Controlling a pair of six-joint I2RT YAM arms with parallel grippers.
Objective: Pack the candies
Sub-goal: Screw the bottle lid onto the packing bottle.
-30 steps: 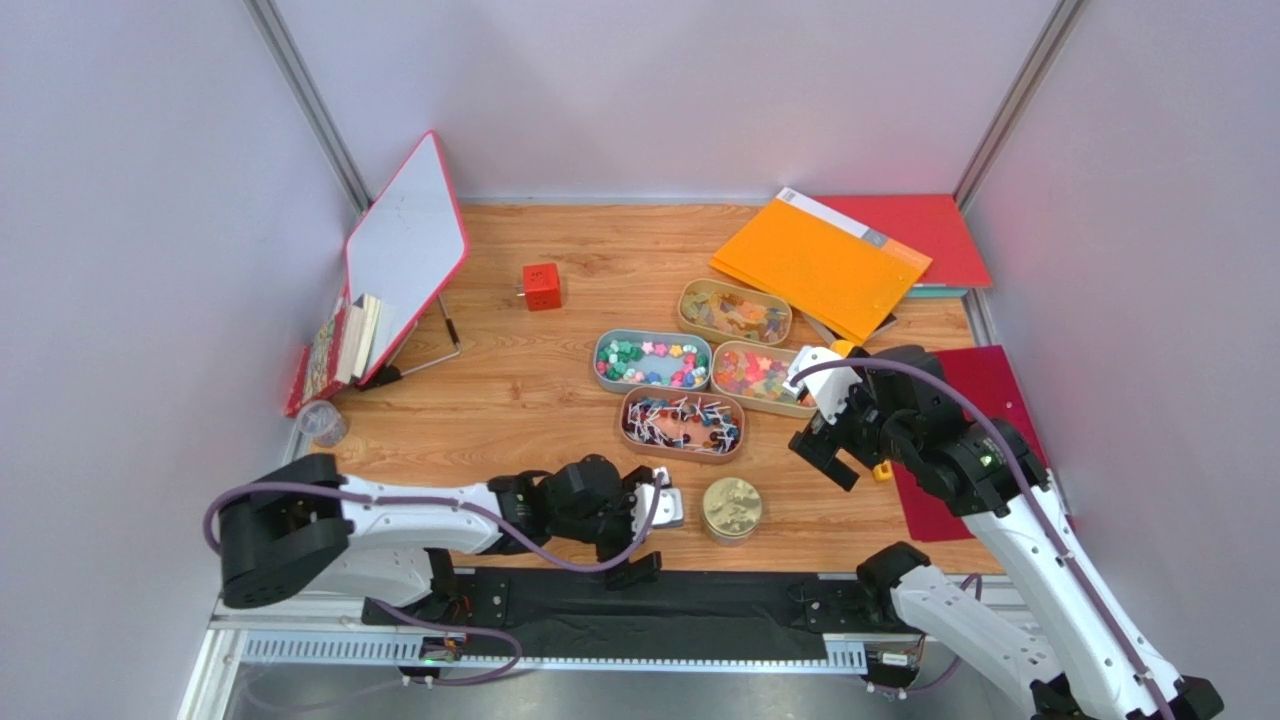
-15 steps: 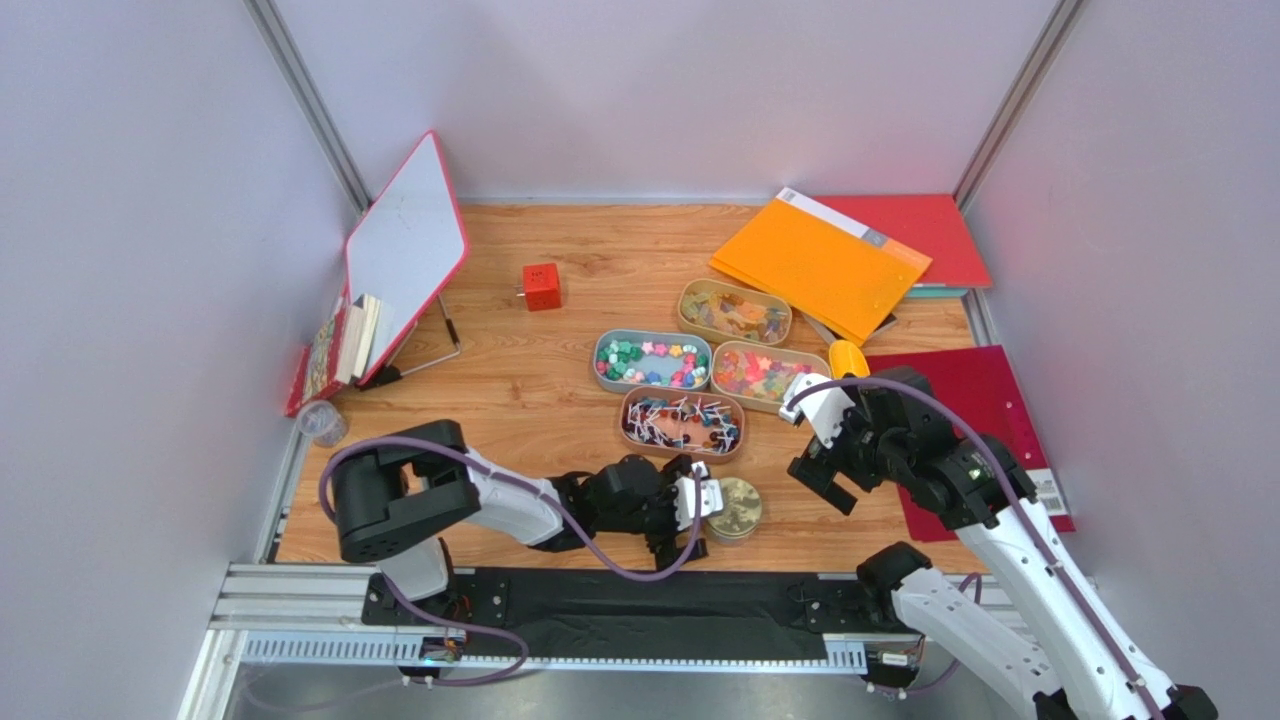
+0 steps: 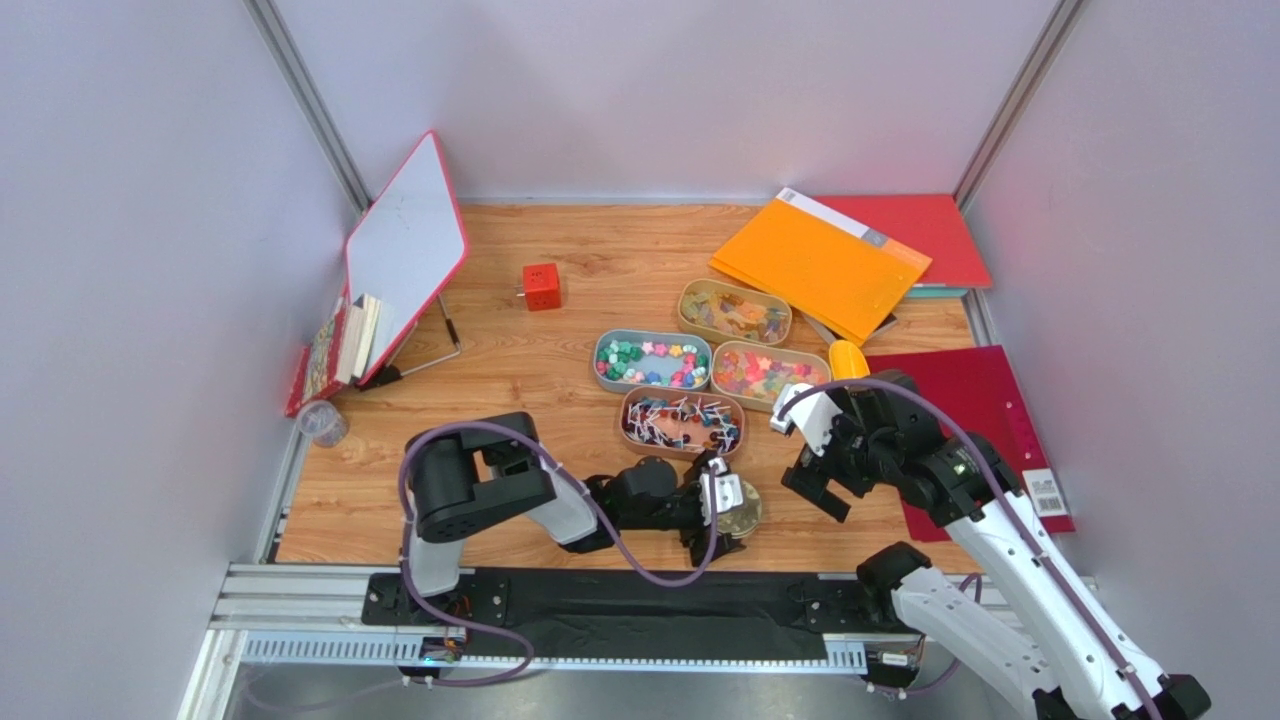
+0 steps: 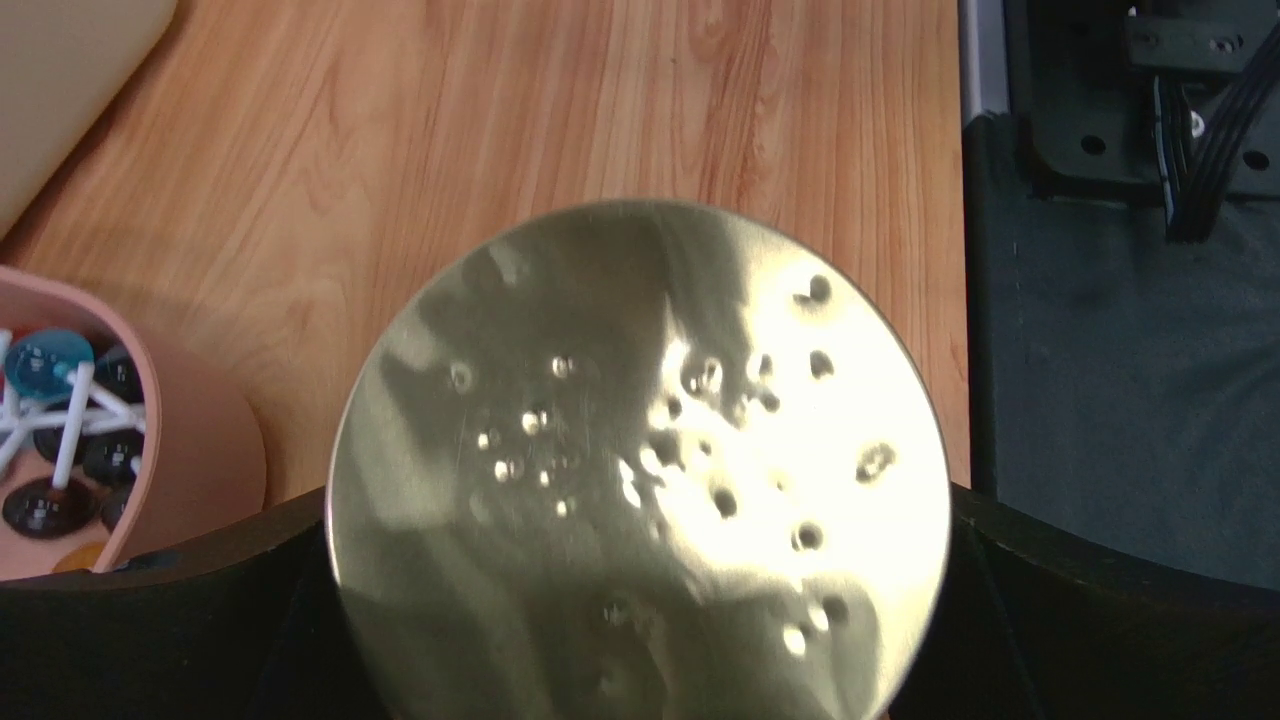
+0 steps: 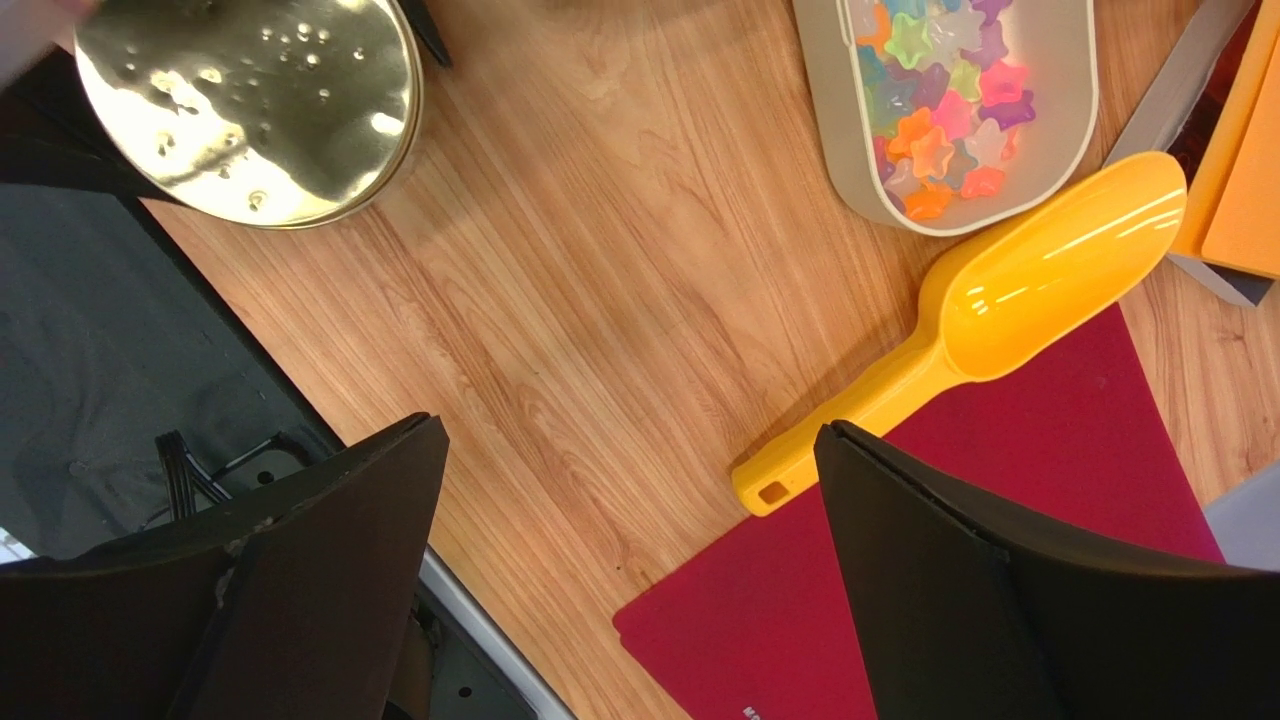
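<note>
Four open tins hold the candies: pink, green and blue bits [image 3: 652, 360], white-sticked lollipops [image 3: 681, 423], star gummies [image 3: 763, 372] and yellow-orange gummies [image 3: 733, 312]. The star gummies also show in the right wrist view [image 5: 939, 98]. The round gold lid [image 3: 736, 510] lies near the front edge. My left gripper [image 3: 724, 501] is open, with the lid [image 4: 639, 450] between its fingers [image 4: 166, 630]. I cannot tell whether they touch its rim. My right gripper [image 3: 800, 453] is open and empty above bare wood [image 5: 631, 585], right of the lid [image 5: 248, 105].
A yellow scoop [image 5: 992, 315] lies by the star tin, its handle on a red mat [image 5: 977, 600]. A red cube [image 3: 541, 285], a tilted whiteboard [image 3: 403, 248], orange [image 3: 819, 258] and red [image 3: 924, 233] folders stand farther back. A clear cup [image 3: 319, 423] is at the left.
My left arm has reached right along the front edge until its gripper came round the gold lid. My right gripper has shifted slightly left and towards the front edge.
</note>
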